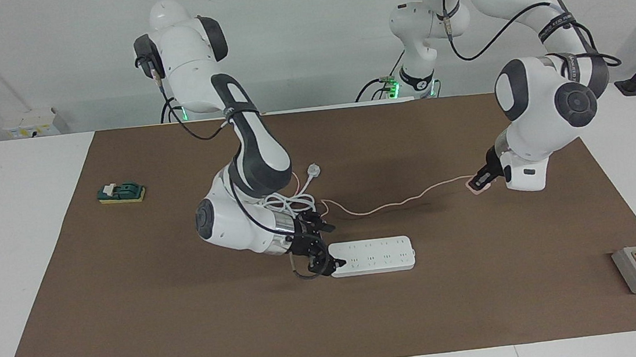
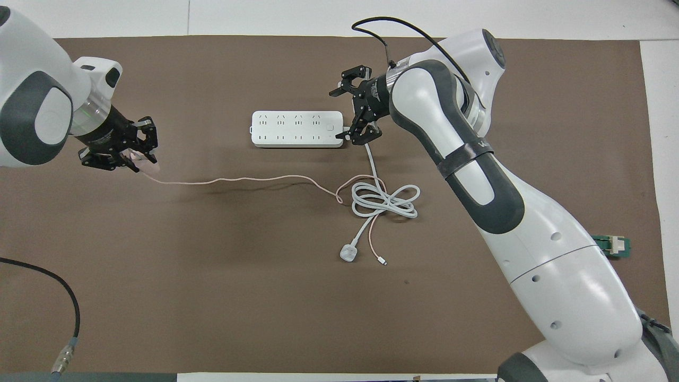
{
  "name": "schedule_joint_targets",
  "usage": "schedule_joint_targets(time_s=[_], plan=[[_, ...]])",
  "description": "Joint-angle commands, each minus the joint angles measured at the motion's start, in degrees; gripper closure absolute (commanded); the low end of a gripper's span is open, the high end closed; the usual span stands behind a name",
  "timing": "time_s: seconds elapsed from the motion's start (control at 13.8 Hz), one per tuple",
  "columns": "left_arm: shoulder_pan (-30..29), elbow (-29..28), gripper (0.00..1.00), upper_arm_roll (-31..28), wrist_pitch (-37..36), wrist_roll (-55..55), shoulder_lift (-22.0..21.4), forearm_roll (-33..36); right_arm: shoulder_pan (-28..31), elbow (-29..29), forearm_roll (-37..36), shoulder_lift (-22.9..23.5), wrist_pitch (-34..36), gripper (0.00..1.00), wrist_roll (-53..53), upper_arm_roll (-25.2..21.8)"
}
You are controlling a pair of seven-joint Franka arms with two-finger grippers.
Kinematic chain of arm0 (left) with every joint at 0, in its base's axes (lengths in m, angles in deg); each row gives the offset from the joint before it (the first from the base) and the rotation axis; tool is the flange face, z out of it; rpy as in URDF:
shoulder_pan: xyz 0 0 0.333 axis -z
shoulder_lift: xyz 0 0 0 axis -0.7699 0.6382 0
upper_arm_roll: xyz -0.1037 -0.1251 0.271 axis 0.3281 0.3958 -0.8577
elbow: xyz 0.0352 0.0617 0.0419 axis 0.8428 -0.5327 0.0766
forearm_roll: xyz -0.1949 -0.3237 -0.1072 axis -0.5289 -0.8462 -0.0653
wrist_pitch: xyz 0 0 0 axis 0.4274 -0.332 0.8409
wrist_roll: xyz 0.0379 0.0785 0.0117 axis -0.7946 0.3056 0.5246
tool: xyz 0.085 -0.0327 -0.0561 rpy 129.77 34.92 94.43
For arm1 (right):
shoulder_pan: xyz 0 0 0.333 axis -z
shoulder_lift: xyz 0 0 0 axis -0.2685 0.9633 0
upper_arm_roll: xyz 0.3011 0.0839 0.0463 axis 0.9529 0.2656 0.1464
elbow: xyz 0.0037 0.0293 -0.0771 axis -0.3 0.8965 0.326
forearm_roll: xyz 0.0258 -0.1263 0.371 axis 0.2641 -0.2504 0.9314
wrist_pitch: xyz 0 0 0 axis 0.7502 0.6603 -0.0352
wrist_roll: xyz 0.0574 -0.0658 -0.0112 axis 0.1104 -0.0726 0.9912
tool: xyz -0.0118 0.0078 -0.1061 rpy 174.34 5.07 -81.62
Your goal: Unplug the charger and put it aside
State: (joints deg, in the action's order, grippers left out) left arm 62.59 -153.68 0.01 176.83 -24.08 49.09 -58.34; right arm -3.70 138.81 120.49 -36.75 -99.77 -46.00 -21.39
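Nearest the robots lay the strip's white plug (image 2: 347, 253) and the free tip of the charger's pink cable (image 2: 238, 179). Just past them the white cord (image 2: 384, 199) sat coiled, with the cable running through the coil.

From there the cable ran toward the left arm's end of the counter (image 1: 22, 259). It rose to the charger (image 1: 475, 186), which was pinched in the left end effector (image 1: 482, 179), high over bare mat and well apart from the strip (image 1: 372, 255). The charger did not touch the mat.

Farther out, the strip lay flat with no plug in its sockets. The right end effector (image 1: 323, 261) was rising, spread, above its cord end, and had no contact there.

Assessment: unplugging was complete and the step in hand was setting the charger aside. The next move called for lowering the charger onto the mat and parting the fingers. Care was needed that the trailing cable did not drag the coil. The right arm had only to go on drawing back.
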Motion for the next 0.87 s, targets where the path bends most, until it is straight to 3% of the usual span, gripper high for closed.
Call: schedule_joint_targets(time_s=[0.0,0.22,0.43,0.79], plan=[[-3.9,-8.0,1.0,0.5,2.1,-13.2,-5.8,1.6,0.6,2.2,-3.1,-5.3,5.0,0.0,-2.4,-2.2],[-10.9,-19.9,1.0,0.7,7.3,-31.3,-12.3,1.0,0.6,2.2,-8.8,-11.5,12.2,0.0,-2.4,-6.3],[-15.6,-31.8,1.0,0.7,15.5,-38.7,-17.9,-5.3,1.4,2.2,-13.9,-15.9,15.0,0.0,-1.4,-7.3],[-18.7,-44.2,1.0,0.7,26.5,-44.3,-22.3,-10.0,4.2,2.2,-20.2,-21.4,20.6,0.0,7.9,-7.4]])
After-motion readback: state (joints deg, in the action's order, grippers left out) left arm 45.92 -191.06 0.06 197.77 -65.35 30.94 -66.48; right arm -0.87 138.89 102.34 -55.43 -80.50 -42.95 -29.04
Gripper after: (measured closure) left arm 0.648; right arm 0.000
